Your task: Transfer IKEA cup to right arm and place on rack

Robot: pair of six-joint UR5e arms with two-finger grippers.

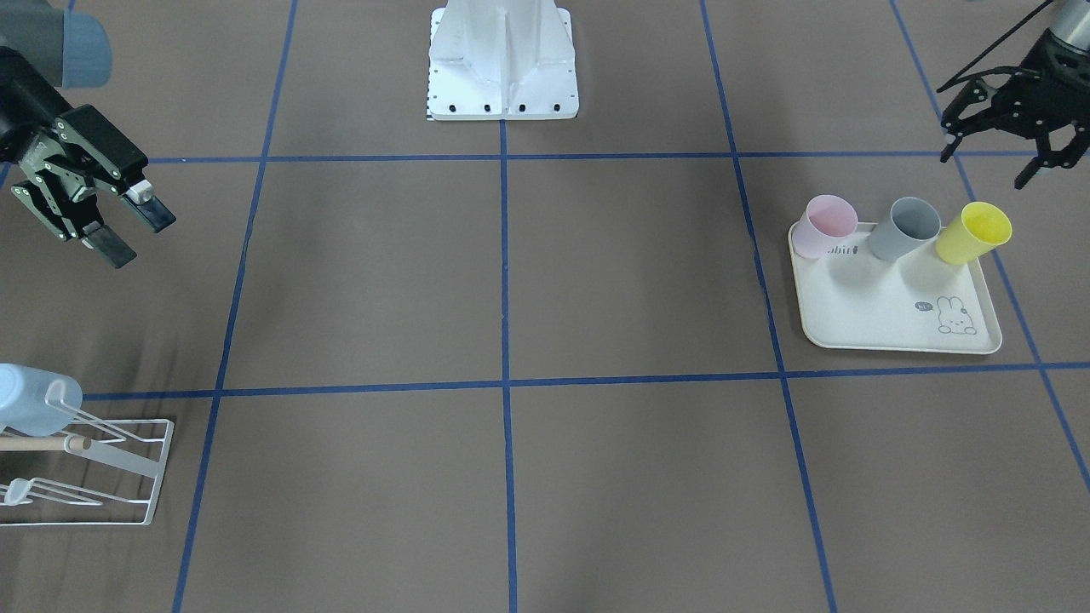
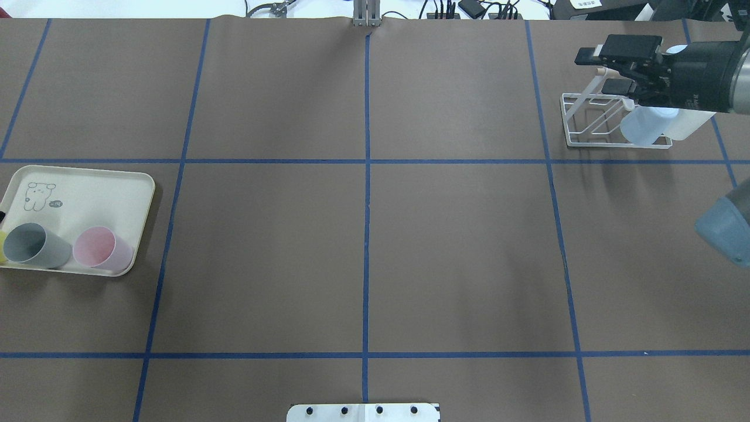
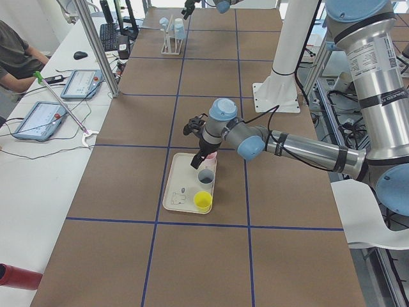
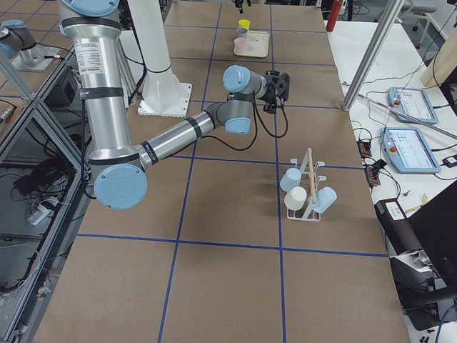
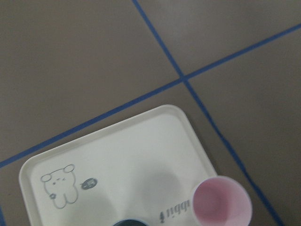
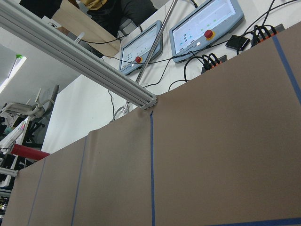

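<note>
Left gripper [image 1: 1005, 162]: fingers spread, empty, hanging just robot-side of the tray [image 1: 886, 319].
Right gripper [image 1: 136, 234]: spread wide too, nothing held, above the table near the rack [image 1: 128, 460].
Cups: pink cup [image 1: 828, 226], grey cup [image 1: 907, 230] and yellow cup [image 1: 973, 234], upright in a row along the tray's robot-side edge.
Rack load: blue cup [image 1: 34, 398] hung on it.

The tray [image 1: 903, 328] is sitting at the left end of the bench [image 1: 511, 281], with three cups [image 1: 907, 228] standing in a row along its robot-side edge. The rack [image 1: 145, 477] is sitting toward the far right, with further cups [image 4: 294, 198] hanging on it. The left end effector [image 1: 992, 162] is hanging above the tray, and the right end effector [image 1: 132, 232] is hanging near the rack.
</note>
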